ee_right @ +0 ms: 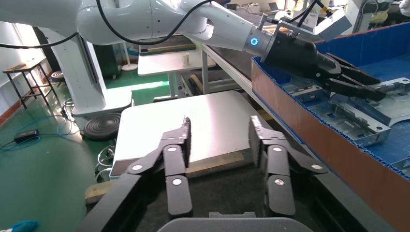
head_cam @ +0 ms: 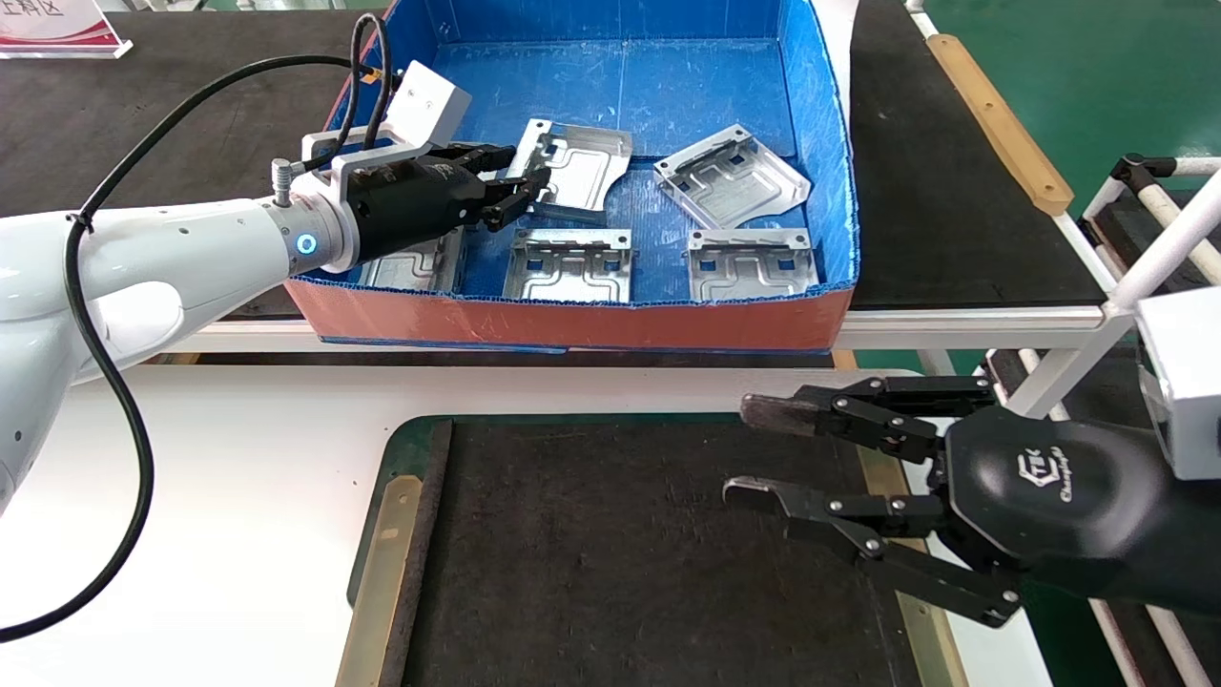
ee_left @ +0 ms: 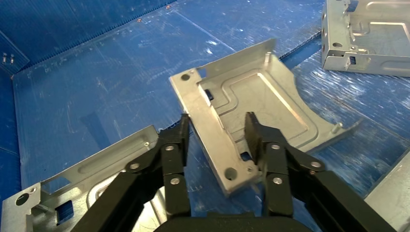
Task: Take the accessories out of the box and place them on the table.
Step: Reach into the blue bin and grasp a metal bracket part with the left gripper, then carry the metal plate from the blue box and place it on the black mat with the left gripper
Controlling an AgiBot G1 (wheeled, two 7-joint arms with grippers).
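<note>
**Ana:** Silver sheet-metal plate (head_cam: 577,170), stamped and flanged, sits tilted in the big blue corrugated-plastic box with orange-red outer walls (head_cam: 572,320); from the head view, the left gripper (head_cam: 527,172) reaches in over the box's left wall and straddles that plate's near edge; its jaws look partly open, not yet pinching.

**Ben:** And the other plates?

**Ana:** Four more show in the box, one of them half hidden under the left arm; none lies on the white rounded tabletop (head_cam: 238,448) or its dark felt mat (head_cam: 620,553) yet; the right gripper (head_cam: 754,453) hovers over the mat's right side, spread wide and empty.

**Ben:** Left wrist view?

**Ana:** The fingers (ee_left: 254,133) flank the upturned flange of the tilted plate (ee_left: 251,94); one pad seems to touch or nearly touch it, the other stands slightly off; a second plate (ee_left: 82,181) lies just beside, under the linkage.

**Ben:** Risk?

**Ana:** I judge the grip thin; a narrow flange on slick metal could slip or swing on lifting; the plate could catch its neighbour or the box wall.

**Ben:** Right wrist view?

**Ana:** Its own fingers (ee_right: 181,140) gape with nothing between them; beyond, the left gripper (ee_right: 382,87) is inside the box (ee_right: 309,121); if both arms converge over the mat, they could crowd each other.
</note>
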